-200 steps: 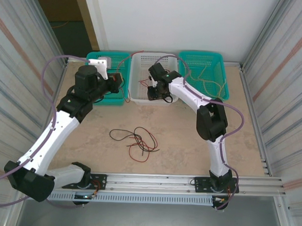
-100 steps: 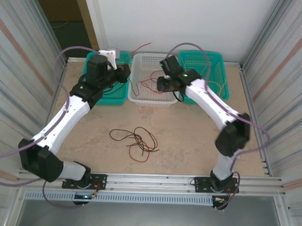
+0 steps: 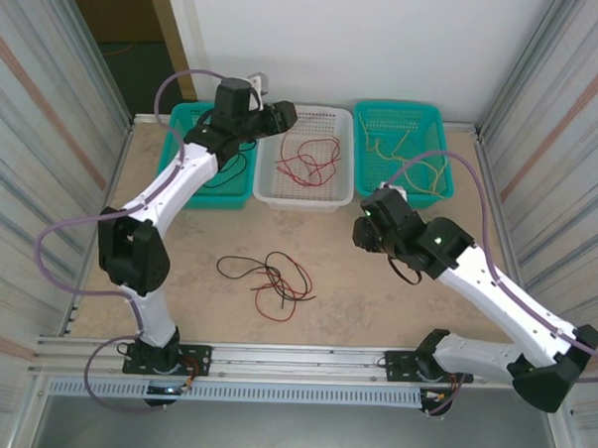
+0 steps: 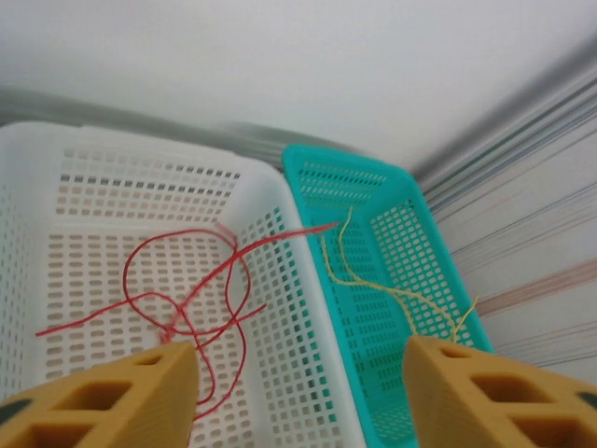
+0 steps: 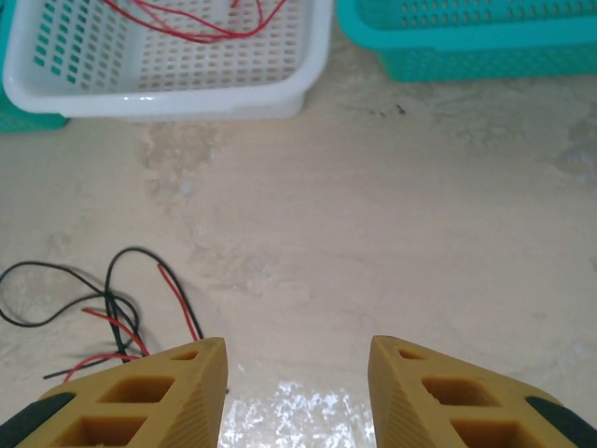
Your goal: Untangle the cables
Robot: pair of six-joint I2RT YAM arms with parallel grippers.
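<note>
A loose tangle of black and red cables (image 3: 272, 277) lies on the table's middle; the right wrist view has it at the lower left (image 5: 117, 313). Red cables (image 3: 307, 160) lie in the white basket (image 3: 266, 188), with the ends inside its rim (image 4: 270, 237). Yellow cables (image 3: 411, 155) rest in the right teal basket (image 3: 437, 126). A black cable (image 3: 227, 171) sits in the left teal basket (image 3: 177, 169). My left gripper (image 3: 281, 114) hangs open and empty above the white basket (image 4: 300, 373). My right gripper (image 3: 362, 230) stands open and empty over bare table (image 5: 297, 359).
The three baskets stand in a row along the back wall. Corrugated metal walls close in both sides. Thick lilac cables loop off both arms. Bare tabletop (image 3: 375, 307) lies right of the tangle.
The left arm swung from the left teal basket to over the white one and opened, and a red cable now lies there. The right arm drew back from the white basket to mid-table.
</note>
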